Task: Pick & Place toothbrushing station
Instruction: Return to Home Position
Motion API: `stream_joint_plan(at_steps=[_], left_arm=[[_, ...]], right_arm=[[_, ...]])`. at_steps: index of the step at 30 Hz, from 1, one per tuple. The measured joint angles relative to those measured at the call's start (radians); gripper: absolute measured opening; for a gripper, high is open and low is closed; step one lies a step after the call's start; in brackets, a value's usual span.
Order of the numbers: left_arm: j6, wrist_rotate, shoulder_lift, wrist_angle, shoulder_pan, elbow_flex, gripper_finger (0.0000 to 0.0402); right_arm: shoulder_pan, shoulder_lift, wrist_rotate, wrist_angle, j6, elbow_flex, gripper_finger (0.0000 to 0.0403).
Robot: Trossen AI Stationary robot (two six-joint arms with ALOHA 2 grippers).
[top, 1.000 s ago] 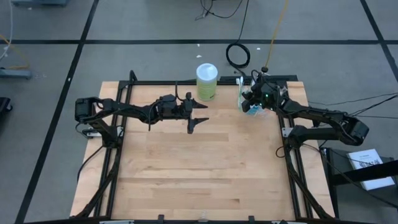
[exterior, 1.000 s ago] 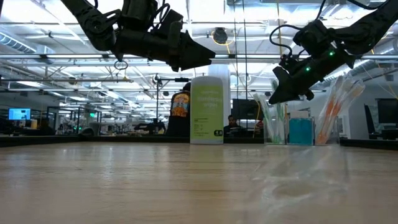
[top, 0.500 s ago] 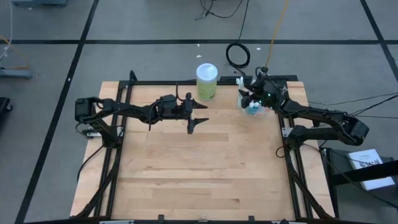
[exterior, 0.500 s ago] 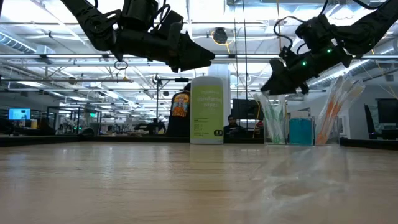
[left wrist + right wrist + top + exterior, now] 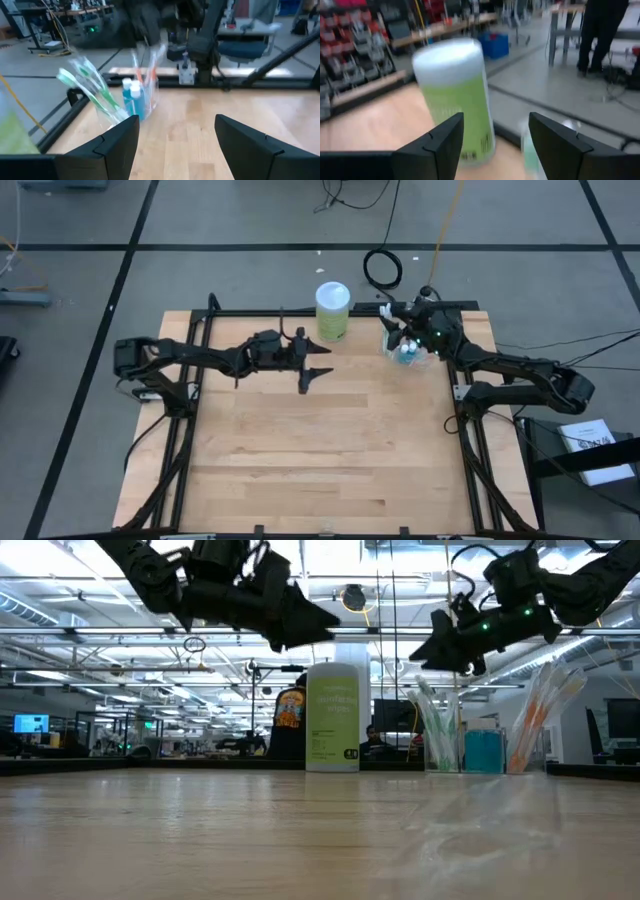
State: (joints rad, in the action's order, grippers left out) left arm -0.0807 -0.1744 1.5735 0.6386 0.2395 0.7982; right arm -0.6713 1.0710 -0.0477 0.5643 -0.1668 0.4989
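A large lab hall: ceiling trusses (image 5: 95, 633), monitor (image 5: 30, 723), stocked shelves (image 5: 347, 42).

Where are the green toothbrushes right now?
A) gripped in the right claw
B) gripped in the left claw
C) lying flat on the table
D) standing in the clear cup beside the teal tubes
D: the left wrist view shows the green toothbrushes leaning in the clear cup next to the teal tubes, while the left claw and the right claw are both open and empty.

Wooden table (image 5: 320, 450) carries clear cup (image 5: 404, 351) (far edge) and lime cylinder (image 5: 332, 312).
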Motion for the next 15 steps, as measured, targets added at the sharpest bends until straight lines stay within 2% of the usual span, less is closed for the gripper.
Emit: stream_joint_plan(at_steps=[2, 6, 10, 15], left_arm=[[0.016, -0.001, -0.055, -0.048, 0.01, 0.0, 0.0269], [0.025, 0.01, -0.235, -0.263, 0.051, 0.0, 0.0269], [0.014, 0.033, -0.461, -0.524, 0.106, 0.0, 0.0269], [-0.055, 0.15, -0.704, -0.865, 0.142, 0.001, 0.0269]], right_arm=[[0.008, -0.015, 0.002, -0.076, 0.005, 0.0, 0.0219], [0.012, -0.114, 0.071, -0.185, 0.027, -0.001, 0.0219], [0.012, -0.274, 0.127, -0.271, 0.033, -0.001, 0.0219], [0.012, -0.502, 0.183, -0.425, 0.049, 0.0, 0.0219]])
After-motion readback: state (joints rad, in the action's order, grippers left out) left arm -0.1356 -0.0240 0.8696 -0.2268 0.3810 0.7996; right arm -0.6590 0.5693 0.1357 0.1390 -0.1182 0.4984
